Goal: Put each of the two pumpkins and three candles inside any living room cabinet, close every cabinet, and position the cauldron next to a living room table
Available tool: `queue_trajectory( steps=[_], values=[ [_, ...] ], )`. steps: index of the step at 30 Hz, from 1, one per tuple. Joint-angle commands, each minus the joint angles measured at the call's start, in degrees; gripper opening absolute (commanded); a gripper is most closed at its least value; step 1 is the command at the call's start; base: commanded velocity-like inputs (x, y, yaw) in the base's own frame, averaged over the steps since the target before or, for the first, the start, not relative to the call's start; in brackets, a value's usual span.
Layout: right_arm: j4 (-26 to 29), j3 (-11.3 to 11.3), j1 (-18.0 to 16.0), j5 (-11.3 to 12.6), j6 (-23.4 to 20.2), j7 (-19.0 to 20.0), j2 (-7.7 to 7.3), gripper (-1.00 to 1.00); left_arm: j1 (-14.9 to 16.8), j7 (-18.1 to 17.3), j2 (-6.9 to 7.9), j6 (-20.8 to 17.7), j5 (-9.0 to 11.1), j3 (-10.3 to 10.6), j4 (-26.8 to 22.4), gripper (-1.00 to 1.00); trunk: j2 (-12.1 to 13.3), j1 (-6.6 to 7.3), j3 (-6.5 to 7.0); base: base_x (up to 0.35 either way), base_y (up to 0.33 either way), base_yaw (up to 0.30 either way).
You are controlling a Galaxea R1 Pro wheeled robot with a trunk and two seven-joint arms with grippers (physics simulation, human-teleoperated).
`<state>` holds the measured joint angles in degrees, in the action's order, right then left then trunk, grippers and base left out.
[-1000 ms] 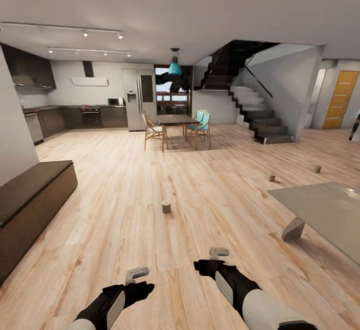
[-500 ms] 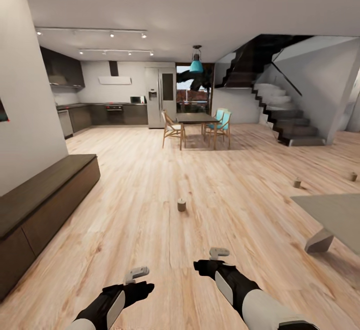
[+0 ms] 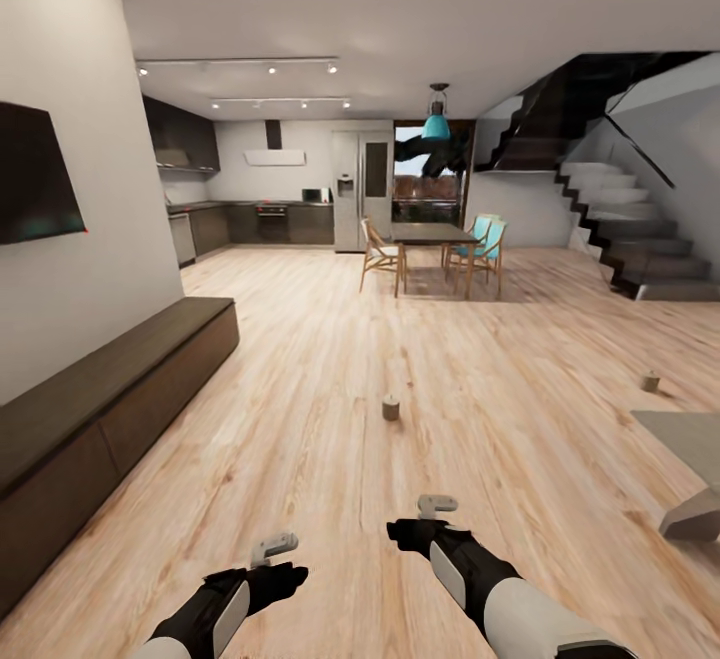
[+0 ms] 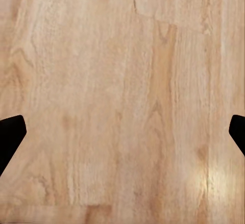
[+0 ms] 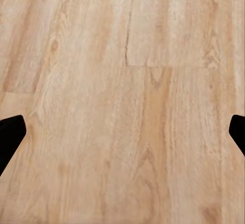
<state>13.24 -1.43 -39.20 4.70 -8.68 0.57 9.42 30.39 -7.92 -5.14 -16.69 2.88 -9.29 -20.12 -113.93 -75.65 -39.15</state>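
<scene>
Two candles show as small brown stubs on the wood floor: one candle (image 3: 391, 407) ahead of my arms, another candle (image 3: 651, 381) at the far right. The long dark-brown cabinet (image 3: 110, 409) runs along the left wall, its front panels shut. A corner of the grey table (image 3: 690, 436) reaches in from the right edge. My left gripper (image 3: 290, 577) (image 4: 122, 132) and right gripper (image 3: 405, 536) (image 5: 122, 132) hang low over bare floor, both open and holding nothing. The pumpkins and the cauldron are out of view.
A dark TV (image 3: 35, 187) hangs on the left wall above the cabinet. Far ahead stand a dining table with chairs (image 3: 432, 249), the kitchen (image 3: 260, 219) and a staircase (image 3: 640, 239). Open wood floor lies between me and them.
The camera has turned left, so the whole picture slid right: the TV came into view, more cabinet shows, and most of the table and one far candle slipped off the right edge. Both arms look unchanged.
</scene>
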Motion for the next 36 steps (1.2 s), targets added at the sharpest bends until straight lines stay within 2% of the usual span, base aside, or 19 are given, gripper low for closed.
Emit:
queue_trajectory(
  steps=[1,19,28,36],
  values=[
    [0.12,-0.16,0.0,0.49,-0.3,0.04,-0.02,1.0,0.02,-0.16,-0.04,-0.45,0.29,-0.35,-0.1,1.0,-0.03,0.01,-0.1,0.001,-0.003,0.267],
    [-0.77,-0.22,0.0,0.49,-0.16,0.04,-0.01,1.0,0.02,-0.16,-0.04,-0.45,0.29,-0.56,-0.1,1.0,-0.03,0.01,-0.83,0.0,0.0,0.268],
    [-1.72,-0.24,0.0,0.49,1.87,0.04,-0.05,1.0,0.02,-0.16,-0.04,-0.45,0.29,-0.56,-0.1,1.0,-0.03,0.01,-1.25,0.001,-0.002,0.254],
    [-1.89,-0.24,0.0,0.49,1.93,0.08,-0.01,1.0,0.02,-0.16,-0.05,-0.45,0.29,-0.56,-0.1,1.0,-0.03,0.01,-1.65,0.063,-0.146,0.244]
  ],
)
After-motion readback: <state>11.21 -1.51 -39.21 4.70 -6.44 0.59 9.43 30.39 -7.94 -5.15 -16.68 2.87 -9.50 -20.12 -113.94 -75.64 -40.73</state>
